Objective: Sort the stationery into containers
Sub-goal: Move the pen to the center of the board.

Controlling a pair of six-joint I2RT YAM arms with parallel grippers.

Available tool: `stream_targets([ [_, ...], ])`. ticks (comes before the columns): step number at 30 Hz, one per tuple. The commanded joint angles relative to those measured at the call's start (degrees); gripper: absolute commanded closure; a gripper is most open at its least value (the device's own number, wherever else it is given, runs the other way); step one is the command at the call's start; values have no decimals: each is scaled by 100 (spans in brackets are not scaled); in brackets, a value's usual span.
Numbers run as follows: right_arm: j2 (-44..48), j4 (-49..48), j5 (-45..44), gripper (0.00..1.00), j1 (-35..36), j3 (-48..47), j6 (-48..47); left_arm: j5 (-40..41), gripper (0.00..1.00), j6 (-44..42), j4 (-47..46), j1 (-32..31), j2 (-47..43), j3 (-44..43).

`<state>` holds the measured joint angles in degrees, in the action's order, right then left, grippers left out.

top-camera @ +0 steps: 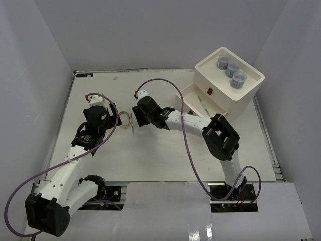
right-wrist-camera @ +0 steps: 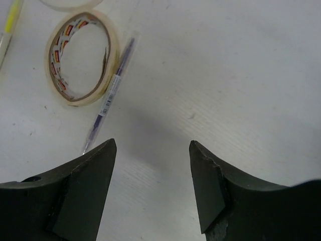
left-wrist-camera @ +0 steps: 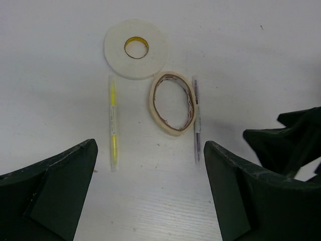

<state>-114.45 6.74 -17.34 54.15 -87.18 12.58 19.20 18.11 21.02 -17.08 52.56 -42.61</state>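
Note:
A flat white tape ring (left-wrist-camera: 136, 49) lies on the table, with a tan tape roll (left-wrist-camera: 173, 103) just in front of it. A yellow pen (left-wrist-camera: 113, 120) lies to the roll's left and a purple pen (left-wrist-camera: 196, 120) to its right. My left gripper (left-wrist-camera: 150, 145) is open and empty, a little short of them. My right gripper (right-wrist-camera: 153, 143) is open and empty over bare table, beside the purple pen (right-wrist-camera: 110, 98) and the tan roll (right-wrist-camera: 83, 63). The white drawer box (top-camera: 248, 95) stands at the back right. Three grey-blue jars (top-camera: 231, 69) sit in its top tray.
One drawer (top-camera: 188, 95) of the box is pulled out toward the table's middle, and a pen (top-camera: 202, 104) lies in it. In the top view the two grippers face each other closely, left (top-camera: 113, 118) and right (top-camera: 134, 116), with the tape rolls (top-camera: 124, 119) between them.

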Motion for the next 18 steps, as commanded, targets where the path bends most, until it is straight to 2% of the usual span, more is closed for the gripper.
stream_targets([
  [1, -330, -252, -32, 34, 227, -519, 368, 216, 2, 61, 34, 3, -193, 33],
  [9, -1095, -437, -279, 34, 465, -686, 561, 119, 2, 61, 25, 3, -272, 51],
  [18, -1553, -867, -383, 36, 482, -774, 605, 119, 2, 70, 8, 12, -307, 51],
])
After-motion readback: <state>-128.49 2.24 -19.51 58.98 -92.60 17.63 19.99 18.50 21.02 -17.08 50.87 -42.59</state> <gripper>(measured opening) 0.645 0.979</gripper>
